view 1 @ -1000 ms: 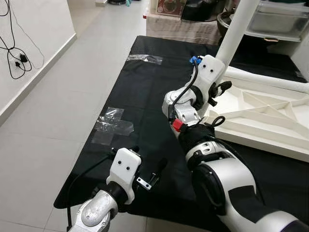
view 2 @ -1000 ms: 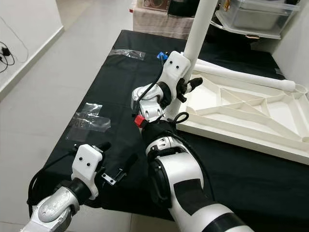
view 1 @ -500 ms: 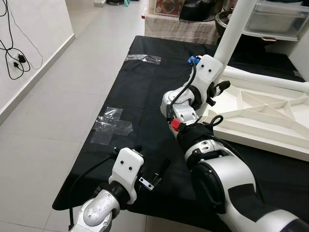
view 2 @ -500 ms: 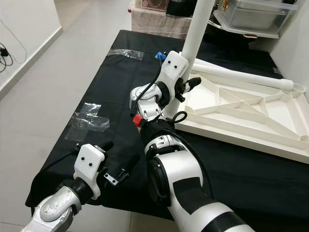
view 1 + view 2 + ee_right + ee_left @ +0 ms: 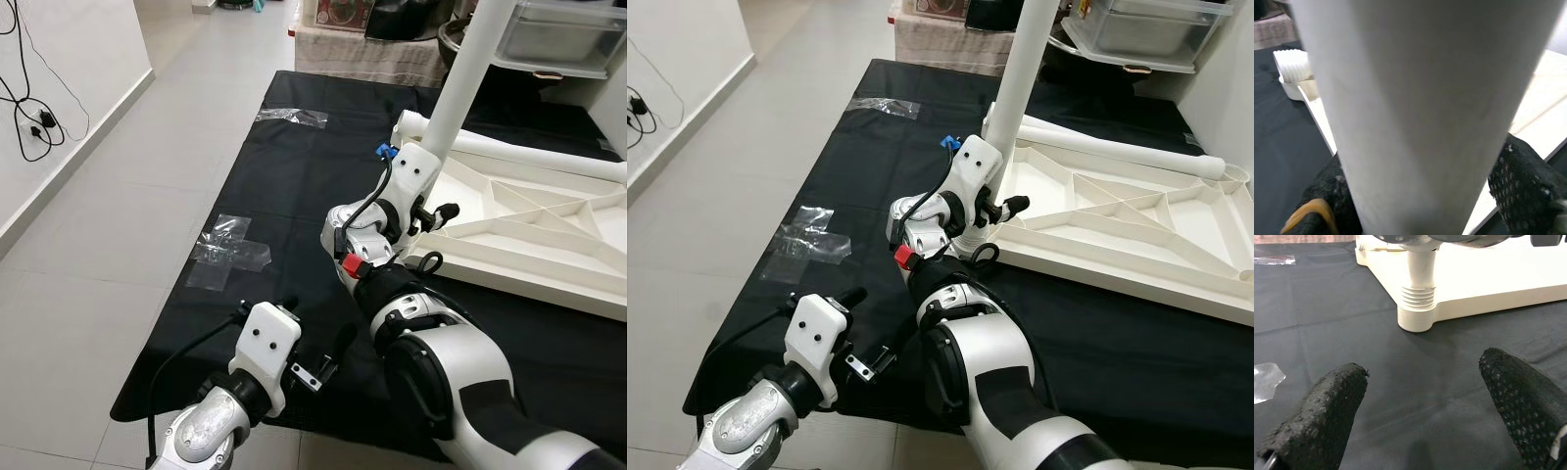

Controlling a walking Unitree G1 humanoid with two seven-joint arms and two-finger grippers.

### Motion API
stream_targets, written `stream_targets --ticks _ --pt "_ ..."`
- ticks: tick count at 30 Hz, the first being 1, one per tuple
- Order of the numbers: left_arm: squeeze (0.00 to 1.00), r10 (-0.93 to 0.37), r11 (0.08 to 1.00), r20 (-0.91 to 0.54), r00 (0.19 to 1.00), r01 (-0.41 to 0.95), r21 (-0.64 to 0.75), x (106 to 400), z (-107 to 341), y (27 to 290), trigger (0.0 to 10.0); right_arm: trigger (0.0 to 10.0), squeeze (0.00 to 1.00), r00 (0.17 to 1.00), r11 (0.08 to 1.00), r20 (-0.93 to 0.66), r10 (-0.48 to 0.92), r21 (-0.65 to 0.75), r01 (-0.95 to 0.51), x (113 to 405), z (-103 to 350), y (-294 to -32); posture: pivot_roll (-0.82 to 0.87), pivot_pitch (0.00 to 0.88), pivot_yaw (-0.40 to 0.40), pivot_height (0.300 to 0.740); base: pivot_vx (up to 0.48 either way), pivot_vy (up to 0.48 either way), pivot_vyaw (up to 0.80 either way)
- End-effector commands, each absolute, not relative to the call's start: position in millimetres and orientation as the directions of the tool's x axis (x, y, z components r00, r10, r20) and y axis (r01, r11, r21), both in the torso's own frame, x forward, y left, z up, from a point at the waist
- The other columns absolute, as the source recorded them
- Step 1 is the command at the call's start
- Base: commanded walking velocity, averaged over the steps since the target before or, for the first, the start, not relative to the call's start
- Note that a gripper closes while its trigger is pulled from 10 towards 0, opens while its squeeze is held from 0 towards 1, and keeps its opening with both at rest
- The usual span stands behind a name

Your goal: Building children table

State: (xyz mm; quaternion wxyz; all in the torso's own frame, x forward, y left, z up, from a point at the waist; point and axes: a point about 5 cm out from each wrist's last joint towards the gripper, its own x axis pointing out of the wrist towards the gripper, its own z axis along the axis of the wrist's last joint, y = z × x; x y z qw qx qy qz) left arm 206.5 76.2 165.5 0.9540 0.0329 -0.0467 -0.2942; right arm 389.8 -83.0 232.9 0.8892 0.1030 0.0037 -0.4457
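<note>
even, bright indoor light; soft shadows; right wrist view blurred close-up.

I read the table top as cream-white, ribbed underside up, and the upright leg the same plain white. The loose leg along the cloth's far edge, white too. Cloth is flat black, no pattern. Clear glossy strips of tape near its left edge. Floor pale grey tile. Left gripper fingers black, dotted texture. Right gripper likewise black and dotted. Red tab and blue connector on the silver-white right arm.
</note>
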Motion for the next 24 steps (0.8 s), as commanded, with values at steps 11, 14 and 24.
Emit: stream_targets --ticks 11,14,24 --pt "0.0 -0.565 0.824 0.063 0.823 0.559 0.095 205.1 163.1 76.3 10.0 10.0 0.0 0.722 0.694 -0.041 -0.691 0.242 0.678 393.5 232.0 -83.9 0.12 0.158 -0.068 0.74 0.0 0.0 0.0" --pt "0.0 -0.565 0.824 0.063 0.823 0.558 0.097 206.0 163.0 76.8 10.0 10.0 0.0 0.757 0.735 -0.009 -0.653 0.234 0.637 393.9 231.8 -83.5 0.12 0.158 -0.067 0.74 0.0 0.0 0.0" --pt "0.0 -0.56 0.827 0.064 0.826 0.553 0.098 207.9 162.9 77.9 10.0 10.0 0.0 0.824 0.817 0.093 -0.559 0.232 0.529 388.8 228.9 -83.1 0.11 0.154 -0.059 0.74 0.0 0.0 0.0"
